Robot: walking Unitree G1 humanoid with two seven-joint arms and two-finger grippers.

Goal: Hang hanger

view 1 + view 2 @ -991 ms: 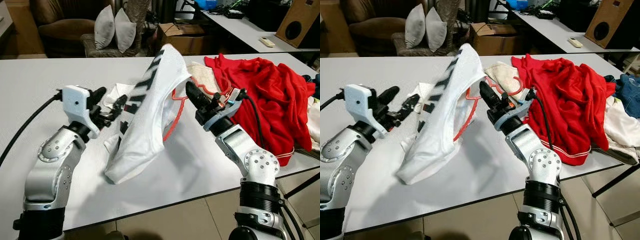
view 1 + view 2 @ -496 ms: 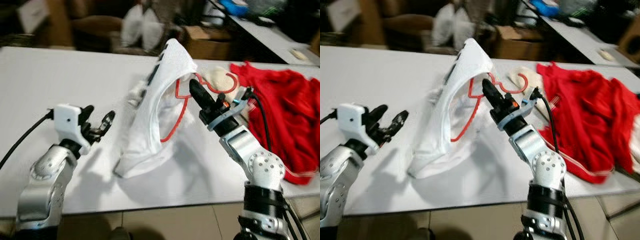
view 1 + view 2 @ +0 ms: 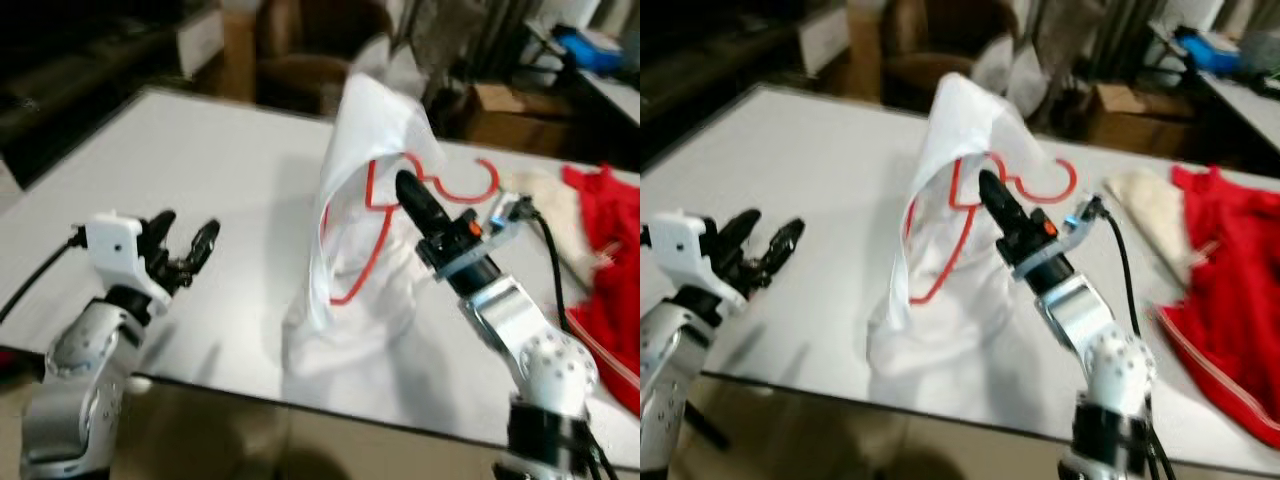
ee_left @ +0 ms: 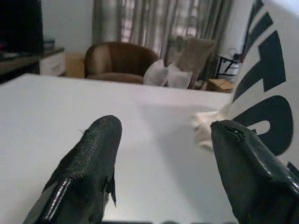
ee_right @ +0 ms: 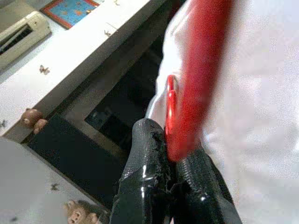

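Note:
A red plastic hanger [image 3: 372,222] with a white shirt [image 3: 352,318] draped over it is held up above the white table [image 3: 200,160]. My right gripper [image 3: 405,186] is shut on the hanger near its hook [image 3: 484,176]; in the right wrist view its fingers [image 5: 145,161] clamp the red hanger [image 5: 201,70] against white cloth. The shirt's lower part hangs free above the table. My left gripper [image 3: 184,250] stands open, left of the shirt and apart from it. In the left wrist view its fingers [image 4: 96,154] are spread, with the shirt's black lettering [image 4: 271,70] beside them.
A red garment [image 3: 612,262] and a cream cloth [image 3: 545,195] lie on the table's right side. Beyond the table stand a brown armchair [image 3: 315,45], cushions and a cardboard box [image 3: 505,115]. The table's near edge runs just below both arms.
The camera has swung left and the picture is blurred. My right gripper has raised the hanger, so the shirt hangs more upright. My left gripper has drawn away from the shirt.

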